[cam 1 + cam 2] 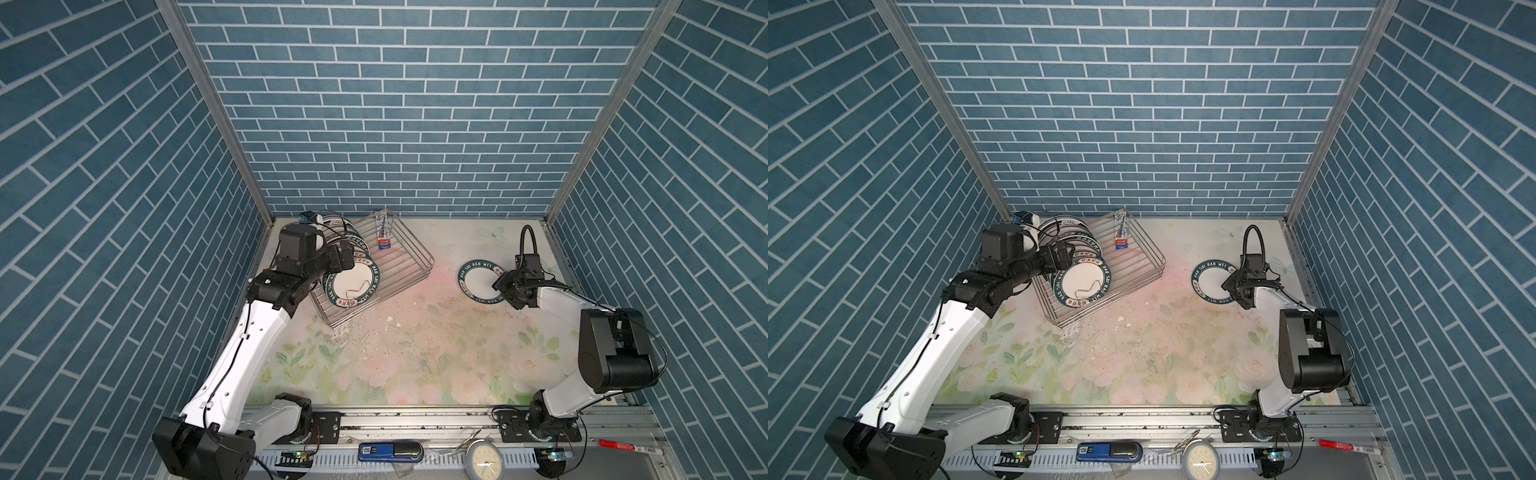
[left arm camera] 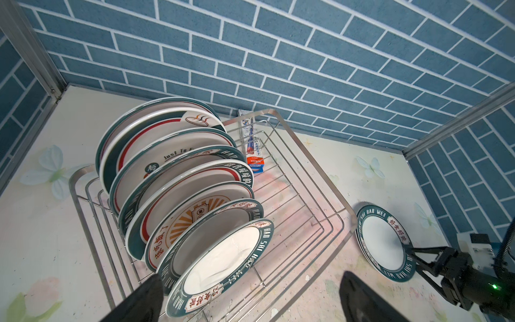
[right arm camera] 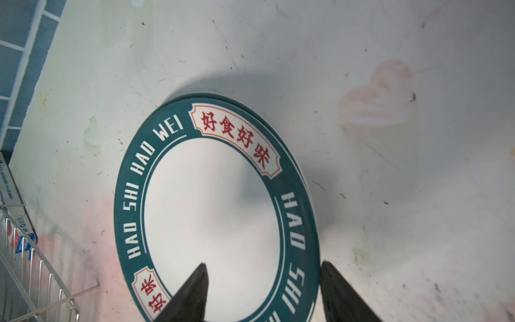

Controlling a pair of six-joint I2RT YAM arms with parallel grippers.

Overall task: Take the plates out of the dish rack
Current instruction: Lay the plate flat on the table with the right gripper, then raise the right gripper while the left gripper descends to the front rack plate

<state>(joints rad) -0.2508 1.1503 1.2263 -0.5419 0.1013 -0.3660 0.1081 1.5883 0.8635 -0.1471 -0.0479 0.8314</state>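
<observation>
Your R gripper (image 3: 264, 264): jaws apart, straddling rim of round white teal-rimmed plate (image 1: 473, 279), flat on floral tabletop (image 1: 415, 365), no grip. L gripper (image 2: 252, 276): wide open, empty, at remaining plates (image 2: 178, 178) upright in silver wire dish rack (image 1: 409, 266).

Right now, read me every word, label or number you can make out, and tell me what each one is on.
"HAO SHI HAO WEI": teal rim of the plate on the table.
"好食好味": red, in a white panel on the same rim.
"HAO SHI": rim of the front plate in the dish rack.
"Just In": a plate farther back; the rest is hidden.
Too small to read: print on the small box, the clock face, the red marker.
</observation>
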